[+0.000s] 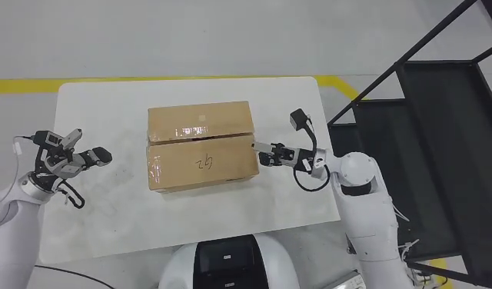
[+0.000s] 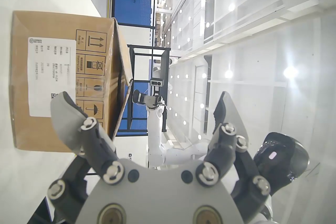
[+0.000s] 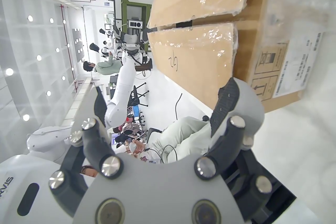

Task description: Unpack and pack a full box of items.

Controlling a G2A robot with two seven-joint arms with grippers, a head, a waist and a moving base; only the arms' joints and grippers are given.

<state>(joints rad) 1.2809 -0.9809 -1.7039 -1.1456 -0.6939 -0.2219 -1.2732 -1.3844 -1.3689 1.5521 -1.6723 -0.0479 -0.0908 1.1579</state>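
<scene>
The cardboard box (image 1: 201,147) sits in the middle of the white table (image 1: 100,104), and it isn't opened yet. Both top flaps lie down and meet along a seam (image 1: 201,137) running the box's length, with shiny scraps of clear tape (image 3: 218,36) on them. At the right end of the box the seam gapes a little, a thin dark slit between the flap edges, so to my eye it isn't sealed.

The right gripper (image 1: 267,156) is just beside the right end of the box, roughly level with the top and close to the seam on the near flap's side. Its fingers are spread wide with nothing between them. I can't tell whether a fingertip touches the cardboard. The left gripper (image 1: 102,157) hangs well out from the left end of the box, pointing at it, fingers likewise parted and empty.

I'd say this is the very start of the unpacking: getting the lid open. The next move seems to call for a right fingertip to slip under a flap edge at that slit and fold it back. The left gripper would need to come in at the other end to steady the box or take the second flap. Pushed from one side only, the box might slide on the smooth table.
</scene>
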